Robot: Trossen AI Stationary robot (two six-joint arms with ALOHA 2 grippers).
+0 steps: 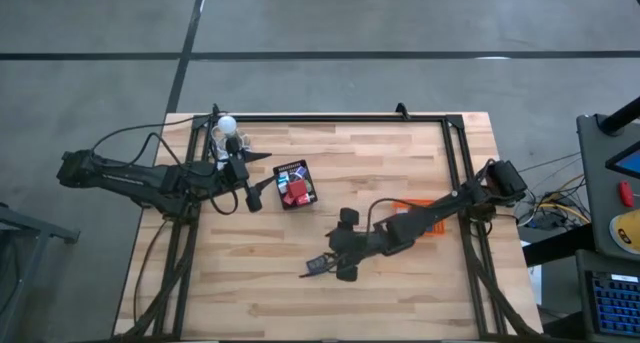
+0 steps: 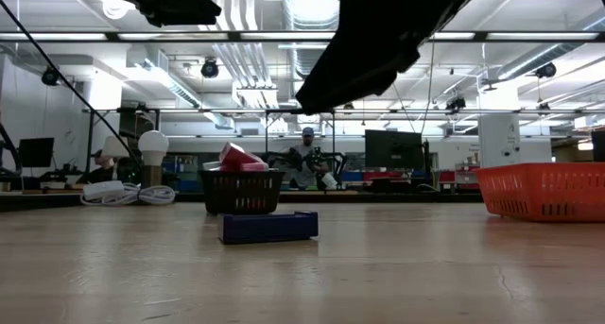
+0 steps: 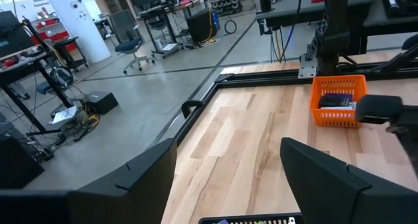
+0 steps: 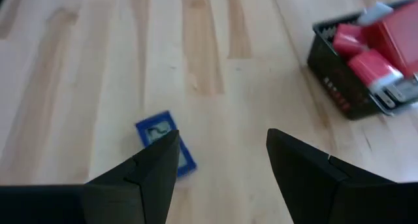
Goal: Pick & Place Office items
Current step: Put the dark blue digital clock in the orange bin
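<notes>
A small blue flat piece [image 4: 161,138] lies flat on the wood, also seen in the low view [image 2: 269,227] and the high view [image 1: 315,266]. My right gripper [image 4: 222,142] hangs open above the table, just beside it [image 1: 338,245]. One finger covers part of the piece in the right wrist view. The black mesh tray [image 1: 296,184] holds red, pink and blue pieces [image 4: 375,44]. My left gripper [image 1: 252,191] waits open at the tray's left side [image 3: 228,149], touching nothing.
An orange tray [image 3: 337,101] with a dark item inside stands on the table's right half, partly under the right arm [image 1: 425,221]. A white round bulb with cords [image 2: 153,146] sits at the far left corner. A black frame [image 1: 330,117] rims the table. Bare wood lies along the near side.
</notes>
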